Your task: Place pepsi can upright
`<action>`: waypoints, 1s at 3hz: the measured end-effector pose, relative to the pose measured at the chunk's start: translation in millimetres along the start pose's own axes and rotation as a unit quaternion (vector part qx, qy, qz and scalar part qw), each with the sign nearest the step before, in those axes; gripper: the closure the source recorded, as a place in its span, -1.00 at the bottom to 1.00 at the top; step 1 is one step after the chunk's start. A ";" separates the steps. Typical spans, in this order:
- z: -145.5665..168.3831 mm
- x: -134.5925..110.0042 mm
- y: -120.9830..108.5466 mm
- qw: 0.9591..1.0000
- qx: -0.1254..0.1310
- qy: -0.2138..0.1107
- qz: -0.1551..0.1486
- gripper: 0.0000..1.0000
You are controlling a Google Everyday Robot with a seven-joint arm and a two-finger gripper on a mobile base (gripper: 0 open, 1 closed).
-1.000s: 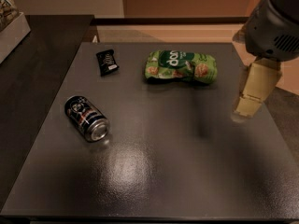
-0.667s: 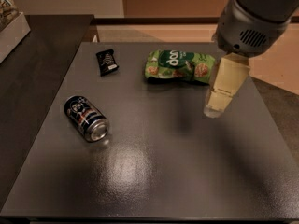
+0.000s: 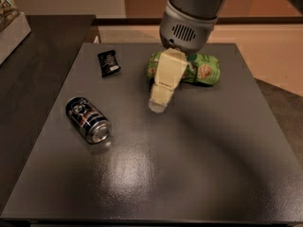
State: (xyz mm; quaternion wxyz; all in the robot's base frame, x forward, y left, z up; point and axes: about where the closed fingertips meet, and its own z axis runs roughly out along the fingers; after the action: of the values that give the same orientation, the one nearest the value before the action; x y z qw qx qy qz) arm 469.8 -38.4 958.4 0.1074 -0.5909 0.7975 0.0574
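Dark grey tabletop (image 3: pixel 199 174) fills the view, its left edge meeting a darker counter (image 3: pixel 28 84). On it, close to that left edge, the small dark blue pepsi can (image 3: pixel 88 119) lies on its side, one silver end turned toward the front. Bare tabletop spreads to the can's right and front. Behind the can and apart from it lies a small black wrapped packet (image 3: pixel 108 63). Further right, near the back edge, is a crumpled green snack bag (image 3: pixel 203 70). The cream-coloured gripper (image 3: pixel 157 105) hangs from a grey arm over the table's middle, covering the bag's left end and well apart from the can. How far it is open cannot be told.
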 end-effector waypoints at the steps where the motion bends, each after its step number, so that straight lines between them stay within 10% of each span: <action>1: 22.2 -34.7 9.1 0.999 -0.026 0.009 0.017 -1.00; 3: 54.1 -91.4 35.2 0.996 -0.023 0.032 0.082 -1.00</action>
State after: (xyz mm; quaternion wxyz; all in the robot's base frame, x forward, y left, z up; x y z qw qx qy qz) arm 467.3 68.9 926.6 0.0635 -0.5276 0.8446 0.0655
